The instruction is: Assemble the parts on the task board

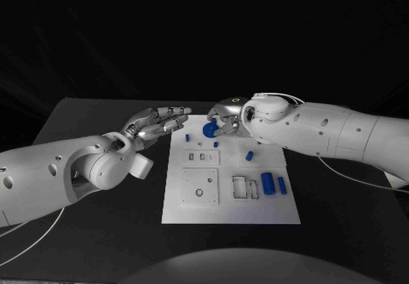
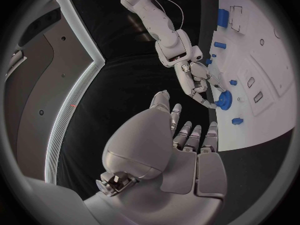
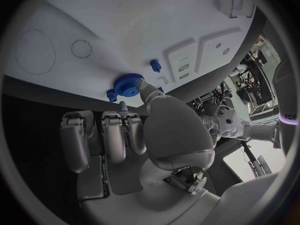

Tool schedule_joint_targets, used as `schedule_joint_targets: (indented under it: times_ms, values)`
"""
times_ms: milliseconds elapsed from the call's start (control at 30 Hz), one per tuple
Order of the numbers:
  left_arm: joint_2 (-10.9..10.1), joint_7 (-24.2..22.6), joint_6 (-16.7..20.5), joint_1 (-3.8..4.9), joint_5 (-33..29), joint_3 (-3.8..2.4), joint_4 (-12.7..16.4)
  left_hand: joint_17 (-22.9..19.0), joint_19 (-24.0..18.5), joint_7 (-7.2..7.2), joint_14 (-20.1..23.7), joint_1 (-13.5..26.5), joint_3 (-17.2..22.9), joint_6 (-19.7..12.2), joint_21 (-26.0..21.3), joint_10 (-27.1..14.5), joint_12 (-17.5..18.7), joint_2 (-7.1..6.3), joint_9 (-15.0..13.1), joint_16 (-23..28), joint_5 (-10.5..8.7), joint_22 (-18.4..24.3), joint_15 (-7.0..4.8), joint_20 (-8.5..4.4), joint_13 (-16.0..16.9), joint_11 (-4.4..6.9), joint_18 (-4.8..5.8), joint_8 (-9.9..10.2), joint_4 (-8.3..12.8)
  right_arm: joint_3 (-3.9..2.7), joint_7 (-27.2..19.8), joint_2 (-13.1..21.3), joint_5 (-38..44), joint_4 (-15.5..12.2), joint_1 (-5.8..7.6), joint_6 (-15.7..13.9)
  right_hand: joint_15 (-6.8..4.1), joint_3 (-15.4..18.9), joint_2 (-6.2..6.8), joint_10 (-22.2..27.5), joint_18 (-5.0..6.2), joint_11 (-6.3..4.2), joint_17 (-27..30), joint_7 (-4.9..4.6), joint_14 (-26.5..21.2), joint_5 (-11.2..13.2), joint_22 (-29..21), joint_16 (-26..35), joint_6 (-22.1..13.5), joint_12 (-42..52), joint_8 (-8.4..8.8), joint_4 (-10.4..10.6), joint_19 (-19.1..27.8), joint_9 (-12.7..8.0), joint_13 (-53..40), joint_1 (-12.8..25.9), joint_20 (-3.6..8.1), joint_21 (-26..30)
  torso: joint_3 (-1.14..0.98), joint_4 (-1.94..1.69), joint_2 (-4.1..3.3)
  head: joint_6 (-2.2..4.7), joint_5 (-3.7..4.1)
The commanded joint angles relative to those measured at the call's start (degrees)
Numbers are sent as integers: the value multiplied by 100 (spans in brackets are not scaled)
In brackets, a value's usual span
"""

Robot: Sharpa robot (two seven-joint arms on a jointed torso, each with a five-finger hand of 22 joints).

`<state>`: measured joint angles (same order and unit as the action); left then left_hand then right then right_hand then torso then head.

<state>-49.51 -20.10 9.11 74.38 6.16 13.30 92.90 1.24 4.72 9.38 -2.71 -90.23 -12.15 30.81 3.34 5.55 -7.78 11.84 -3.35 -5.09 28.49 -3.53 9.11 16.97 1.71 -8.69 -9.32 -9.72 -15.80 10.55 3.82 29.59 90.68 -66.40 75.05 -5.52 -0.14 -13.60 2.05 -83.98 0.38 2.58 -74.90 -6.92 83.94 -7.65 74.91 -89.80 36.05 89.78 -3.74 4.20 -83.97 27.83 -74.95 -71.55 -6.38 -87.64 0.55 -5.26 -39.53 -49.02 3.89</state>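
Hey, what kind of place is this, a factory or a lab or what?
Probably a robotics test lab: a black table holds a white task board with small blue parts, and the right hand grips a blue gear beside the open left hand.

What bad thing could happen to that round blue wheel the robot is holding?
The right hand pinches the blue gear with just its fingertips, so it might slip and shift on the board. Small blue pegs stand close by, so the hand could bump them over. The left hand hovers open near the board's edge and could get in the way.
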Motion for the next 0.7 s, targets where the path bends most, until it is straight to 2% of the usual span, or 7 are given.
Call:
schedule_joint_targets:
  times_ms: [33, 200, 367, 433, 500, 533, 700]
  values:
    - [8, -32, -94, 1, 22, -4, 4, 6, 58, 78, 0, -53, 38, 37, 23, -10, -38, 12, -8, -34, 29, -5, 38, -1, 6, -39, 107, -21, -3, 2, -158, 36, 14, -11, -7, -240, -34, 38, 12, -602, 53, -43, -1510, 23, 606, 50, 1390, -20, -42, 22, 12, -5, -320, -19, -1505, 39, 30, 26, -2, -2, -2, 9, -6]
    - [-14, -42, -90, 1, 22, -3, 12, 6, 58, 78, 0, -53, 38, 37, 23, -10, -38, 12, -8, -34, 29, -5, 38, -1, 6, -39, 107, -21, -3, 2, -311, 220, -132, -118, -7, -701, -68, 75, -36, -602, 52, -81, -1510, 60, 606, 25, 1392, -20, 152, 22, -55, -2, -327, -76, -1505, -16, 61, 23, 3, 13, 1, 35, -23]
    - [-45, -55, -65, -1, 22, -2, 18, 7, 63, 81, -3, -55, 40, 35, 27, -10, -39, 11, -8, -39, 31, -7, 42, -1, 6, -42, 111, -21, -3, 2, -515, 654, -429, -449, 70, -1143, -83, 103, -113, -602, 44, -84, -1510, 46, 606, -65, 1401, -20, 419, 22, -125, 48, -351, -139, -1505, -57, 81, 3, 12, 32, 12, 39, -36]
    - [-59, -60, -47, -1, 22, -1, 23, 7, 63, 81, -3, -55, 40, 35, 27, -10, -39, 11, -8, -39, 31, -7, 42, -1, 6, -42, 111, -21, -3, 3, -697, 982, -610, -696, 146, -1348, -84, 116, -122, -602, 39, -79, -1510, 39, 606, -165, 1408, -20, 528, 22, -153, 72, -368, -161, -1505, -72, 82, -12, 20, 48, 19, 24, -41]
    - [-60, -63, -40, -2, 22, -1, 25, 7, 63, 81, -3, -55, 40, 35, 27, -10, -39, 11, -8, -39, 31, -7, 42, -1, 6, -42, 111, -21, -3, 5, -900, 1343, -803, -952, 227, -1517, -96, 120, -104, -602, 20, -93, -1510, 57, 606, -580, 1432, -20, 736, 22, -226, 102, -426, -168, -1505, -108, 90, -66, 21, 49, 19, 22, -45]
    - [-58, -64, -40, -4, 22, -1, 24, 7, 65, 82, -4, -56, 41, 36, 27, -10, -39, 11, -8, -41, 31, -7, 43, -1, 6, -42, 112, -22, -2, 5, -994, 1514, -893, -1067, 256, -1573, -103, 120, -94, -602, 10, -107, -1510, 75, 606, -665, 1446, -20, 834, 22, -277, 106, -457, -150, -1505, -128, 96, -96, 19, 50, 21, 8, -52]
    - [-44, -73, -40, -18, 22, 0, 19, 8, 67, 82, -6, -57, 41, 37, 29, -9, -40, 9, -8, -45, 31, -8, 45, -1, 6, -43, 113, -22, -2, 10, -1513, 2135, -1281, -1384, 333, -1826, -136, 159, -26, -602, -38, -154, -1510, 136, 606, -733, 1509, -20, 993, 22, -471, 98, -603, -7, -1505, -243, 131, -236, 16, 62, 29, 8, -106]
